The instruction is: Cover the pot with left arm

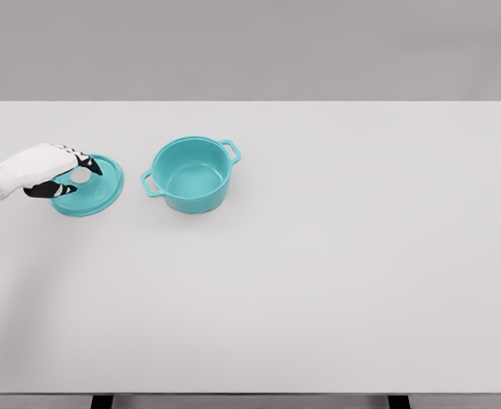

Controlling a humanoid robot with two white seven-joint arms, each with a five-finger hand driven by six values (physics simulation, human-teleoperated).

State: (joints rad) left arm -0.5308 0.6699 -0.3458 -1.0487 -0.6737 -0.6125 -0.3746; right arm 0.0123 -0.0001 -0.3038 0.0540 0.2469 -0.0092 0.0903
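Now, left robot hand (63,173) open around knob of teal lid (93,192) (unlabelled) beside open pot (191,175).

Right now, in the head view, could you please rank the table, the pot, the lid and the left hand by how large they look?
1. Table, by far the largest.
2. Pot.
3. Lid, close to the pot; partly hidden by the hand, so this ranking is unsure.
4. Left hand, smallest.

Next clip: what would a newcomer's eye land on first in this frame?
The open teal pot, standing uncovered left of centre on the white table, stands out most. Just left of it the matching teal lid lies flat on the table, with the left hand reaching in from the left edge, fingers around the lid's white knob.
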